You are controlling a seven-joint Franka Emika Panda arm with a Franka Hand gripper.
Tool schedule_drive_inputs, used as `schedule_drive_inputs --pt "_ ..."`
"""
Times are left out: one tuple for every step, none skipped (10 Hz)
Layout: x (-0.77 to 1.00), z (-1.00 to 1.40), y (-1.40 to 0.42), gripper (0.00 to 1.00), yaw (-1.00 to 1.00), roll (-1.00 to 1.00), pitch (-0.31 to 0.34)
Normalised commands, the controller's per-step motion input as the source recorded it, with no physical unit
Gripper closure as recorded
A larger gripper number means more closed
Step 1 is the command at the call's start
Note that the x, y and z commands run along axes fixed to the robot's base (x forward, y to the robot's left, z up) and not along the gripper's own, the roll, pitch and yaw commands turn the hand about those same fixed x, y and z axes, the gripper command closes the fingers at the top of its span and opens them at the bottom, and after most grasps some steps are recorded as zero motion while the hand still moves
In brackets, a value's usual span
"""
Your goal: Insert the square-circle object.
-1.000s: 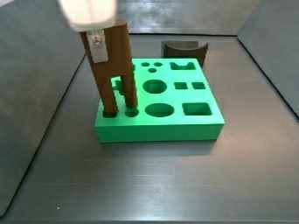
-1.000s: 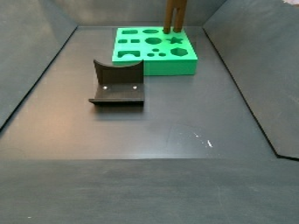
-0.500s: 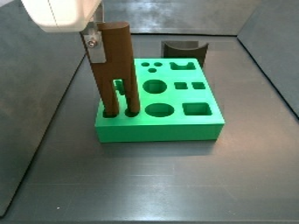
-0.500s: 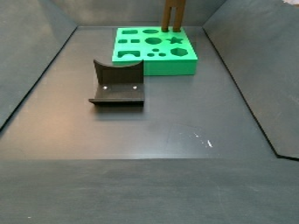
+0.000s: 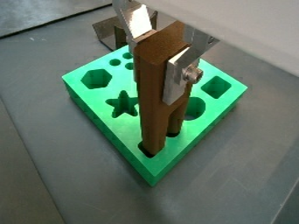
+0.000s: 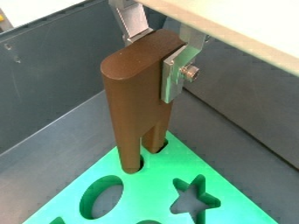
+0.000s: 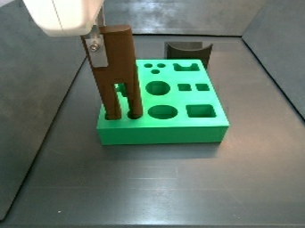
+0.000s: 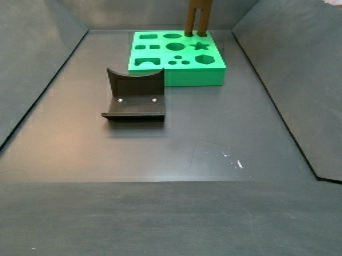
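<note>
The square-circle object, a tall brown two-pronged piece, stands upright with both legs down in holes at the front left corner of the green block. It shows in both wrist views and at the top edge of a side view. My gripper is at the piece's upper end, with its silver fingers on either side of the top. The jaws are shut on the piece and hold it.
The green block has several other shaped holes, including a star and circles. The dark fixture stands on the floor apart from the block; it also shows behind the block. Dark walls enclose the floor.
The gripper body has turned a little at the piece's top, which now shows. The piece has moved into the block's holes.
</note>
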Motion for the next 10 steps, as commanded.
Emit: schedule_drive_inputs --pt "0.0 -0.16 0.0 1.0 0.07 0.0 0.0" --pt "0.0 -0.26 0.0 1.0 0.03 0.25 0.0" --pt "0.0 -0.29 0.0 1.0 0.0 0.23 0.004" --pt "-0.03 -0.32 0.0 1.0 -0.29 0.06 0.016" --pt "-0.28 -0.19 0.01 1.0 -0.42 0.0 0.043" --pt "-0.35 -0.14 0.06 1.0 -0.32 -0.01 0.003" --pt "-0.25 -0.17 0.04 1.0 -0.28 0.0 0.0" --pt "-0.16 -0.14 0.02 1.0 -0.2 0.0 0.0" --pt "0.0 -0.07 -0.01 1.0 0.0 0.02 0.0" --pt "0.32 -0.11 -0.06 1.0 -0.03 0.02 0.266"
